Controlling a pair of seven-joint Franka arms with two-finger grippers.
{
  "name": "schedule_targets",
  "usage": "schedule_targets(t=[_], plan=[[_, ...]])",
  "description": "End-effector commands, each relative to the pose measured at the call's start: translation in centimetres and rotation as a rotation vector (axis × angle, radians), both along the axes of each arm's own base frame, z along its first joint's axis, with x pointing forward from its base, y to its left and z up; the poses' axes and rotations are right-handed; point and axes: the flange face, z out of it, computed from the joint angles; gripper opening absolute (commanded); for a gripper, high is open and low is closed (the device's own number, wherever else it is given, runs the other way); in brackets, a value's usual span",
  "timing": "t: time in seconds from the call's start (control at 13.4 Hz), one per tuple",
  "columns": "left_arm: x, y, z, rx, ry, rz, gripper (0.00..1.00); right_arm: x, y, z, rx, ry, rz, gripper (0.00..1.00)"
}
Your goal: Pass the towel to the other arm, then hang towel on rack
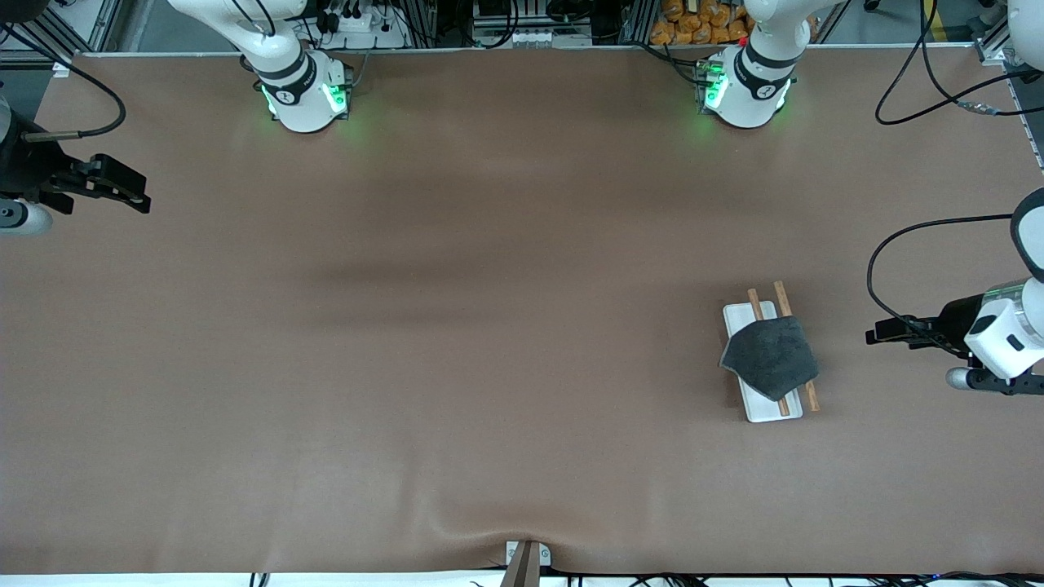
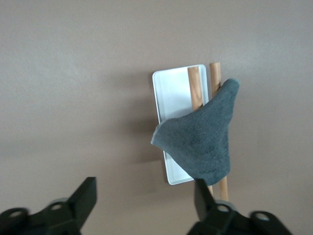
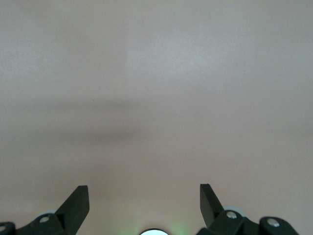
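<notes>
towel hides rack rod middles | both arms — cut off at edges

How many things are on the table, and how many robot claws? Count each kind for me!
Towel: 1
Rack: 1
Wooden rods on the rack: 2
Robot claws: 2, the left claw and the right claw, both open and holding nothing
Total: 6

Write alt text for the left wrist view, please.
A dark grey towel hangs draped over the two wooden rods of a white-based rack on a brown table. The left gripper is open and empty, apart from it.
</notes>
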Motion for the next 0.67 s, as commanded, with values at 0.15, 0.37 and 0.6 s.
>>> schedule_targets(t=[0.15, 0.37, 0.6], plan=[[-2.5, -1.3, 11.1, 0.064, -0.138, -0.010, 1.00, -0.2, -0.8, 0.7, -0.013, -0.010, -0.035, 1.00], [-4.9, -2.2, 17.2, 0.095, -0.191, -0.016, 1.00, -0.7, 0.2, 1.2, 0.019, -0.017, -0.138, 1.00], [-7.2, -3.0, 20.9, 0.111, -0.192, -0.003, 1.00, -0.6, 0.1, 1.1, 0.019, -0.017, -0.137, 1.00]])
